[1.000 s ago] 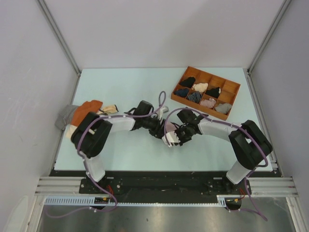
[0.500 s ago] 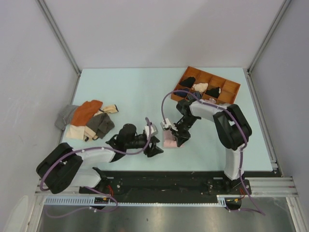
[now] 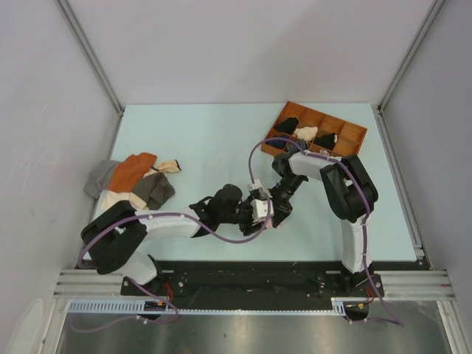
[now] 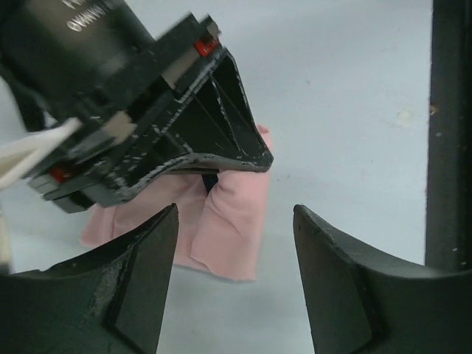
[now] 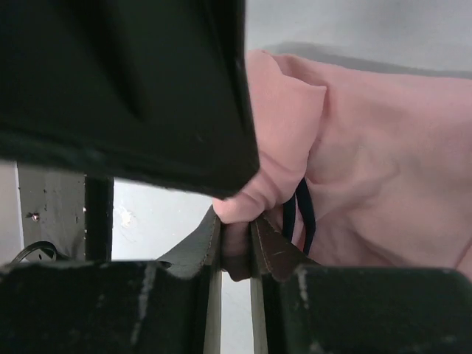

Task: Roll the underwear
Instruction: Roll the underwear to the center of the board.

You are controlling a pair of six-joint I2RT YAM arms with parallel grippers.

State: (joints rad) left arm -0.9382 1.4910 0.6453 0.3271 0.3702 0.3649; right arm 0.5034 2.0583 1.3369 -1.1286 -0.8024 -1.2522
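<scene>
Now left fingers (image 4: 133,284) (apart) have neared the underwear (image 4: 230,221), right fingers (image 5: 279,254) pinching it.

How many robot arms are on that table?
2. The black-and-white left arm reaches in from the left, the right arm from the right; both meet at the light pink fabric underwear.

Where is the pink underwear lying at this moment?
In the top view, the underwear lies on the table near its front middle, pinched by the right gripper, with the open left gripper facing it from the left.
</scene>
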